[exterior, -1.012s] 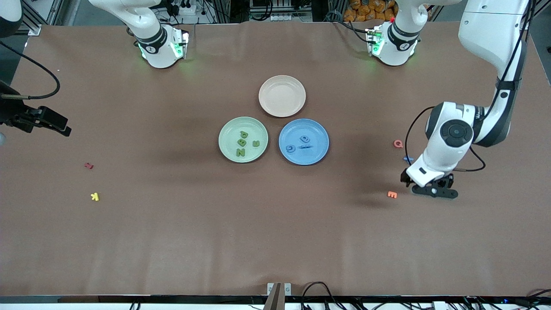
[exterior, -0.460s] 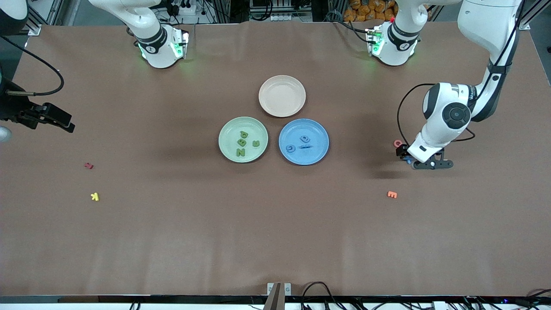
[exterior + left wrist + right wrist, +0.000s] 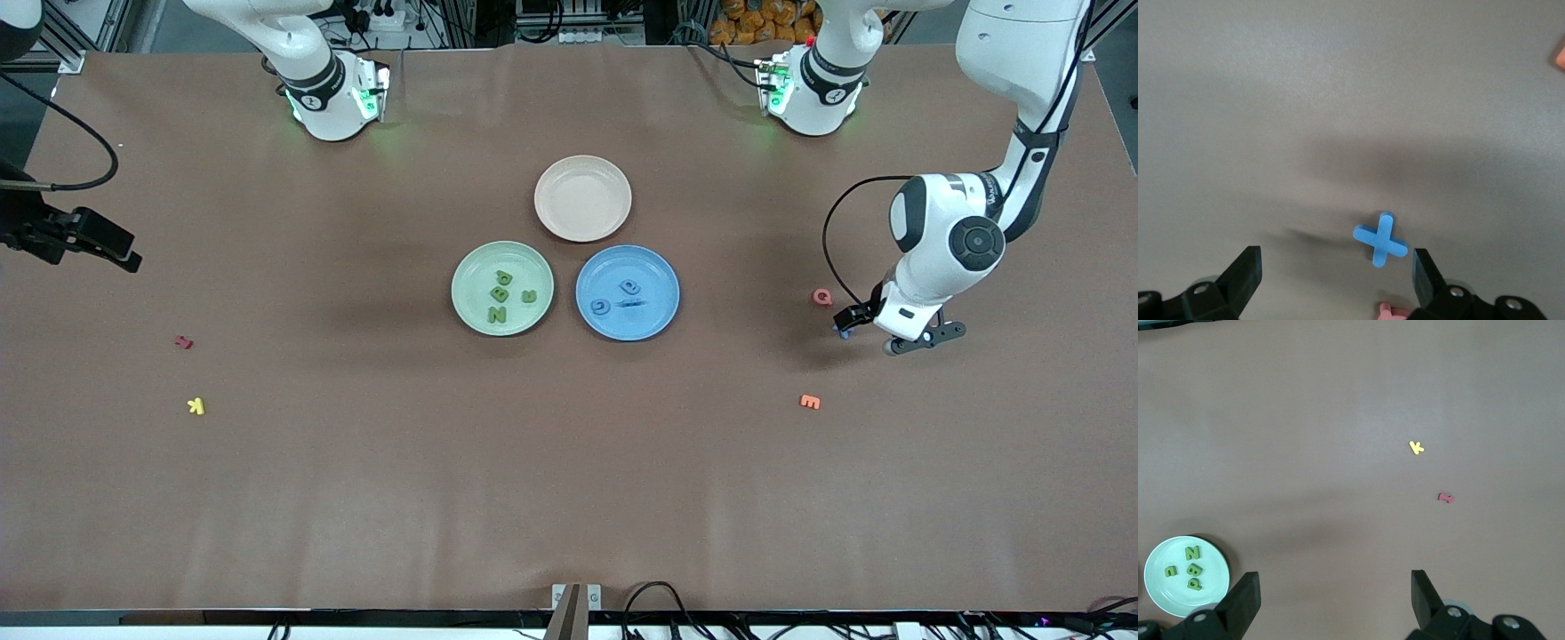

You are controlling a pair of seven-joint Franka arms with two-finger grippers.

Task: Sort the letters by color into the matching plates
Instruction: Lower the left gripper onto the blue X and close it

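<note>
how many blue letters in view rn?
4. Three lie in the blue plate: one, another, a third. The X is on the table under the left end effector, mostly hidden in the front view.

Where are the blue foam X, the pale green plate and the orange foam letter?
blue foam X letter (image 3: 1381, 239), left wrist view, where its strokes cross.
pale green round plastic plate (image 3: 471, 267), front view, bare rim.
orange foam letter (image 3: 810, 402), front view, its middle.
</note>
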